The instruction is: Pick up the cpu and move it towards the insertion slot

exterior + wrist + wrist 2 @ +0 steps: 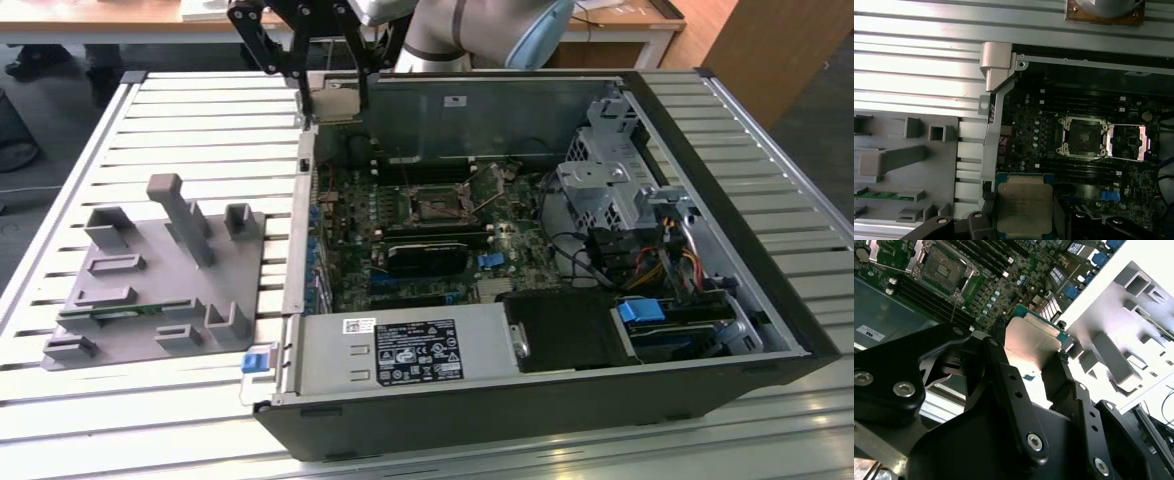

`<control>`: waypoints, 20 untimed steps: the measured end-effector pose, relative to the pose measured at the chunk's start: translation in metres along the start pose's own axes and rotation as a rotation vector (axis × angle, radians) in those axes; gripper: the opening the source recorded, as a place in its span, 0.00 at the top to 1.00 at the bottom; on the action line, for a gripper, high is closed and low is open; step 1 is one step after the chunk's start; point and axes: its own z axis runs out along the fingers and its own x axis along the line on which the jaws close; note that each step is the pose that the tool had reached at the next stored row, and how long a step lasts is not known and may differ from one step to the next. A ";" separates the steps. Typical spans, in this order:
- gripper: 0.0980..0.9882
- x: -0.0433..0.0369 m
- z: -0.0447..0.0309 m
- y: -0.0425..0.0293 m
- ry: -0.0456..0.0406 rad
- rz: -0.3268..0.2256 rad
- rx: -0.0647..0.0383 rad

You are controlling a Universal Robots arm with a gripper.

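Gripping the cpu [1030, 342] between our two black fingers [1010, 385], we hold it in the air over the far corner of the open computer case [747, 300], at the exterior view's left of the case's back wall. Our gripper [334, 100] is clenched on the chip's opposite edges, so the jaws are closed around it and nothing else. In the first wrist view the cpu [1024, 205] shows its silvery-grey metal top with a green rim, held flat and facing the camera.

We see the insertion slot [1084, 137] on the green motherboard [400, 215] inside the case: a square dark socket with a shiny metal frame, its cover plate swung open to one side. The chip is well apart from it and above it, not touching the board.

Outside the case, on the slatted metal table [160, 120], stands the grey plastic fixture [147, 270], at the exterior view's left. A narrow green memory stick [881, 195] lies in one of its slots.
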 end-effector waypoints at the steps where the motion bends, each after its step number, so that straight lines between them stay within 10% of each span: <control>1: 0.51 -0.0016 0.0001 0.0004 0.0000 0.000 0.000; 20: 0.51 -0.0258 0.0015 0.0244 0.0000 0.000 0.000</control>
